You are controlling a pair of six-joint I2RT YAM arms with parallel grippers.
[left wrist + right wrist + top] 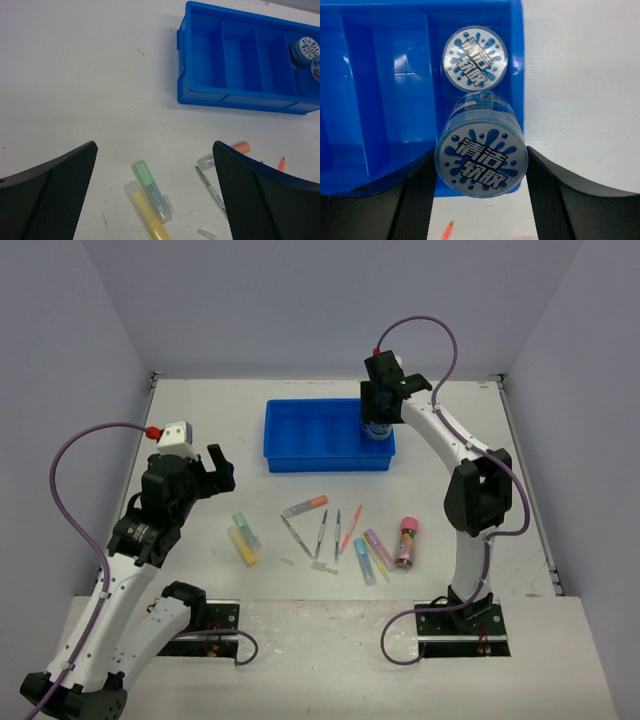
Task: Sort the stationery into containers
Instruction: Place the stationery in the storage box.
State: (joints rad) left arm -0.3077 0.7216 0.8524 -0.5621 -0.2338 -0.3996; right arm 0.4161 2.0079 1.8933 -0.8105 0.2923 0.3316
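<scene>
My right gripper (481, 167) is shut on a round blue-grey patterned tub (481, 157), held over the right end compartment of the blue tray (395, 100). A second patterned disc (475, 57) lies in that same compartment. In the top view the held tub (376, 430) hangs at the tray's (300, 455) right end. My left gripper (155, 150) stands open above the table, over a green marker (150, 187) and a yellow marker (147, 217). A green pen (212, 190) and an orange marker (235, 150) lie to their right.
More stationery lies between the arms: thin pens (322, 530), an orange pen (351, 527), a blue marker (364, 560), a purple marker (378, 548) and a pink tube (407, 542). The tray's other compartments hold nothing. A small clear cap (206, 233) lies loose.
</scene>
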